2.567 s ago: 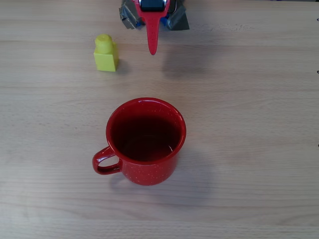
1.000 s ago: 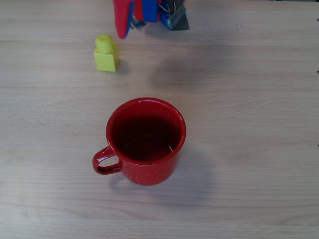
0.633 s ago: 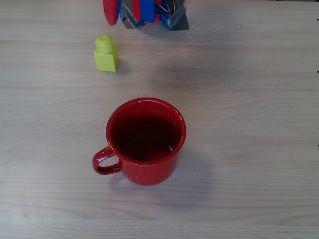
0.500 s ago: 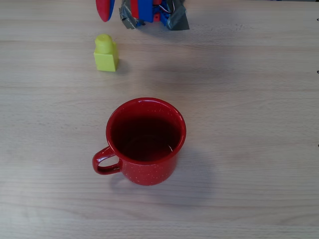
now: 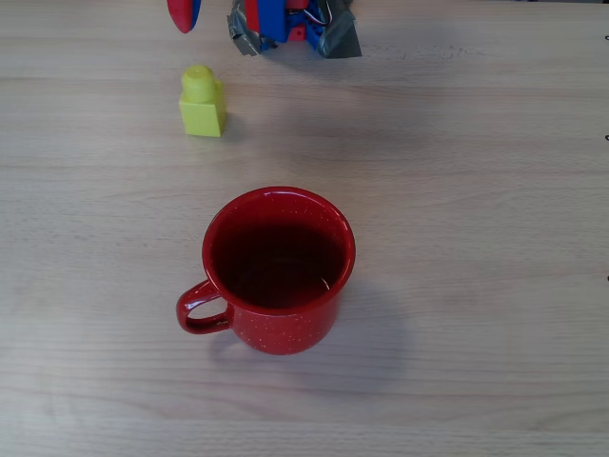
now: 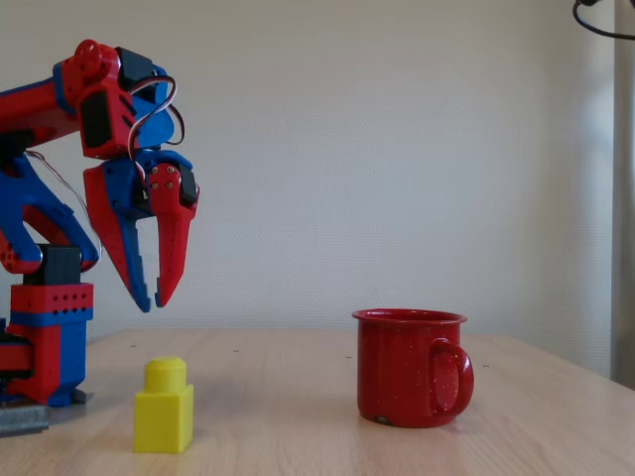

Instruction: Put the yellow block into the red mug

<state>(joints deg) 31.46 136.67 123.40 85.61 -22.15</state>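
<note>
No legible text, label, brand, number or sign in either view. The red mug (image 5: 278, 270) carries only fine white speckles, no lettering; the yellow block (image 5: 202, 101) has plain faces. The arm's red and blue parts and the wooden surface (image 5: 476, 190) bear no readable markings.
</note>
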